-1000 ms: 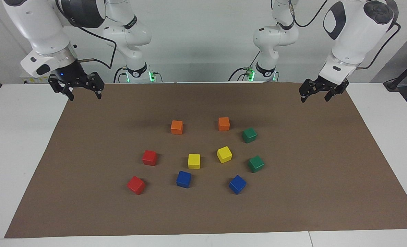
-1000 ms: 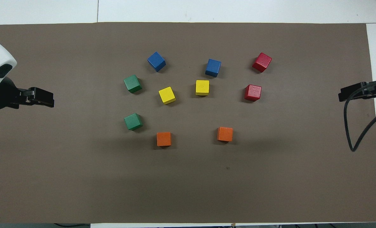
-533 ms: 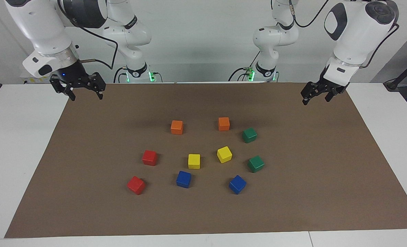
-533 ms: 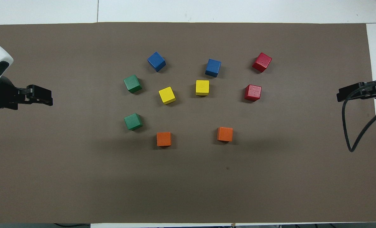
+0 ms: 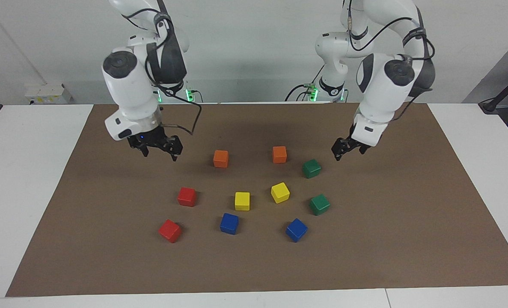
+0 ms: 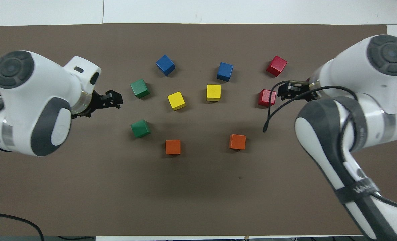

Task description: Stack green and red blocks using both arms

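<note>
Brown mat (image 5: 408, 239), ten cubes, nothing stacked yet. I've got the left gripper (image 5: 349, 149) above the mat short of the green blocks (image 5: 311, 168), right gripper (image 5: 156, 147) up over the mat short of the nearer red block (image 5: 187, 196), both spread, empty. Next: drop, pinch.

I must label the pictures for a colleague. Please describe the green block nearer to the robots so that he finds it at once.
On the brown mat, find the two orange blocks nearest the robots. The green block sits beside the orange block toward the left arm's end. Unlike the other green block, it has orange beside it.
</note>
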You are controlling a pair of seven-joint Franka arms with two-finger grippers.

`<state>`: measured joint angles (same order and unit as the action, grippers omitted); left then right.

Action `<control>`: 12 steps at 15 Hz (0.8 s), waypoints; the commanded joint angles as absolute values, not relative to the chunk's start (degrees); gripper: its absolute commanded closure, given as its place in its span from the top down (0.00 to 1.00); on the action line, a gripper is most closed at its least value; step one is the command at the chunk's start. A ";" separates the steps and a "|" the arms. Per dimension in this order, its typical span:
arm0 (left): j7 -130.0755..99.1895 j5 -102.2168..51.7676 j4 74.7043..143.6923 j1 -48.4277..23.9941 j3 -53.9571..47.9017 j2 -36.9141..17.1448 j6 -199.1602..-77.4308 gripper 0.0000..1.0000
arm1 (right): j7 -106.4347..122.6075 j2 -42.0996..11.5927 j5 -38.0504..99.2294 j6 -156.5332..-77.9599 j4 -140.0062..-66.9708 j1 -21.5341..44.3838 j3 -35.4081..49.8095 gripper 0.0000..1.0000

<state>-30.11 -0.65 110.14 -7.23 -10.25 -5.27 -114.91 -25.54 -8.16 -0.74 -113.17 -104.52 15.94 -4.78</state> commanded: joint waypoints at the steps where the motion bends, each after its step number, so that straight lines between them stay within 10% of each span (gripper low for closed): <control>1: -34.36 -0.88 114.87 -8.96 -9.40 -4.83 -120.66 1.00 | -30.05 -11.94 1.04 -118.63 -105.11 15.82 -4.83 1.00; 12: -45.53 -0.79 121.11 -15.12 -9.32 -14.68 -135.61 1.00 | -31.99 -20.65 1.49 -128.23 -105.12 16.96 -4.66 0.99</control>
